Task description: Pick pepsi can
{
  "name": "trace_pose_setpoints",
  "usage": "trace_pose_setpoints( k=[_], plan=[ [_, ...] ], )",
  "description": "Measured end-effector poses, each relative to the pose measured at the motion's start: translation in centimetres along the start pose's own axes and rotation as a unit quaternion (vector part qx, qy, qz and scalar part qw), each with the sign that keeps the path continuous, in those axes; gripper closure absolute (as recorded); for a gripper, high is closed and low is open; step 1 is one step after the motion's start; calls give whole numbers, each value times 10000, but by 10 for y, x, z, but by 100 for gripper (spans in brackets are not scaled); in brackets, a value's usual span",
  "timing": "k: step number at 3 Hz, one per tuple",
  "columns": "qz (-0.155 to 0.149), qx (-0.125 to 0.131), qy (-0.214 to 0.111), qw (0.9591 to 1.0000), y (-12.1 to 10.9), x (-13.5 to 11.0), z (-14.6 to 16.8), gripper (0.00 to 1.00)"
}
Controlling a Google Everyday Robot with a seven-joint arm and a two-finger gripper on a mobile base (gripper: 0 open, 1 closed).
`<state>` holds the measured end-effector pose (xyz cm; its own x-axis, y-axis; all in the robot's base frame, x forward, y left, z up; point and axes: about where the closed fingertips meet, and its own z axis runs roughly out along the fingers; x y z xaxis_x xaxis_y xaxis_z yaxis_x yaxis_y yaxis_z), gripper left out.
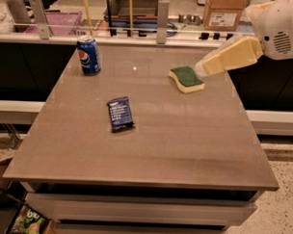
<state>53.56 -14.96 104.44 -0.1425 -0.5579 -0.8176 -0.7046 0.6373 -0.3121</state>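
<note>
Tabletop count: one pepsi can (89,55), one dark blue snack packet (120,113), one green-and-yellow sponge (186,79). Can stands upright in upper left of frame, near the far left corner of the grey table (150,153), well apart from the rest. Packet lies flat, left of centre. One gripper (203,67), upper right, cream-coloured, its tip just beside the sponge's far edge; whether spread or closed cannot be told.
</note>
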Motion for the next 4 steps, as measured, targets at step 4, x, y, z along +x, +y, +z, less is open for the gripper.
trace_pose_setpoints(
  k=[4],
  plan=[
    [228, -229, -946, 9950, 63, -41, 83, 0]
  ],
)
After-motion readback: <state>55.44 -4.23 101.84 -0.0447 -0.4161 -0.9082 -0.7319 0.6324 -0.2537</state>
